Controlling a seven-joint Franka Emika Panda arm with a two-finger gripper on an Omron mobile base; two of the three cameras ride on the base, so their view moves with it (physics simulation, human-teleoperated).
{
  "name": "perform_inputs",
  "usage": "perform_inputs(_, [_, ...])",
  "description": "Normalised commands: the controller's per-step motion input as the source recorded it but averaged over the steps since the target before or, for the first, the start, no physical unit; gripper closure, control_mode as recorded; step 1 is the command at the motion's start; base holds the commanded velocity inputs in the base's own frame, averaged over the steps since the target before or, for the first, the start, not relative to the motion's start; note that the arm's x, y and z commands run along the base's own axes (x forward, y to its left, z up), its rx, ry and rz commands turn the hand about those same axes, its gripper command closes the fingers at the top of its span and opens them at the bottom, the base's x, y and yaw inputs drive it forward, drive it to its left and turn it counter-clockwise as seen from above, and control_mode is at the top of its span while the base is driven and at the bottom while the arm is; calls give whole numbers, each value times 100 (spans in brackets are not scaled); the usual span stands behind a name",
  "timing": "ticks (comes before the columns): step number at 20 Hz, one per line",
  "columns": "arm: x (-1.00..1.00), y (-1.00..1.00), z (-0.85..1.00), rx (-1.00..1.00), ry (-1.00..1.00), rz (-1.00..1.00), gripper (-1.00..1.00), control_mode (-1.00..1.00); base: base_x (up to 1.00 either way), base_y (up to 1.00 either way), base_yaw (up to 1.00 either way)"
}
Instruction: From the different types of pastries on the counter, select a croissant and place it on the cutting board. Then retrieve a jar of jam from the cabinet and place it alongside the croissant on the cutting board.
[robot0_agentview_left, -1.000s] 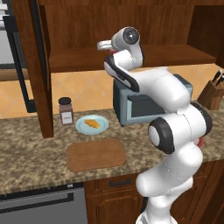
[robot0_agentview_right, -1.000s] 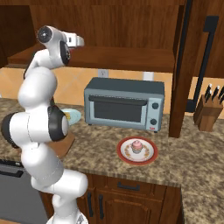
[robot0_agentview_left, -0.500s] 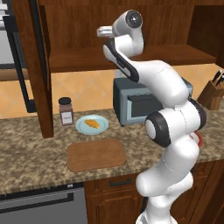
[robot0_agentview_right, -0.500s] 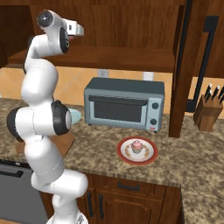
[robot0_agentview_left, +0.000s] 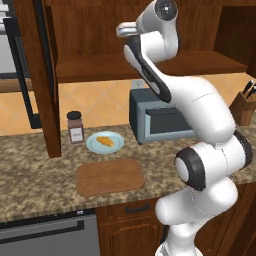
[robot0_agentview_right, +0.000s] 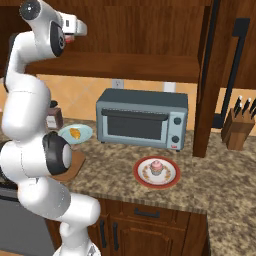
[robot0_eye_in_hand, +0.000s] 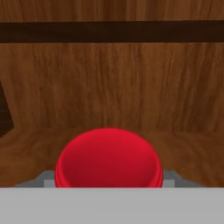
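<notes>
A red jar of jam (robot0_eye_in_hand: 109, 157) is held in my gripper in front of the wooden shelf of the cabinet (robot0_agentview_left: 95, 45); I see its round red lid. My gripper (robot0_agentview_left: 121, 30) (robot0_agentview_right: 81, 28) is raised to shelf height and points into the cabinet. Grey finger parts flank the jar, closed around it. The croissant (robot0_agentview_left: 104, 141) (robot0_agentview_right: 75, 133) lies on its pale blue plate on the counter (robot0_agentview_left: 35, 175). The cutting board (robot0_agentview_left: 110, 176) (robot0_agentview_right: 70, 167) lies bare in front of that plate.
A pink cupcake (robot0_agentview_right: 156, 167) sits on a red-rimmed plate (robot0_agentview_right: 142, 176) right of the arm. A grey toaster oven (robot0_agentview_right: 142, 120) stands at the back, a dark-lidded brown jar (robot0_agentview_left: 75, 127) beside the croissant plate, a knife block (robot0_agentview_right: 239, 131) far right.
The arm has stretched upward and the hand has risen from just above the shelf to higher in front of the cabinet. Things on the counter have not moved.
</notes>
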Motion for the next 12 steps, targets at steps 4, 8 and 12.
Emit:
perform_inputs(4, [-100, -18, 0, 0, -9, 0, 100, -100, 0, 0, 0])
perform_inputs(8, [-100, -17, 0, 0, -7, 0, 100, -100, 0, 0, 0])
perform_inputs(12, [-100, -17, 0, 0, -4, 0, 100, -100, 0, 0, 0])
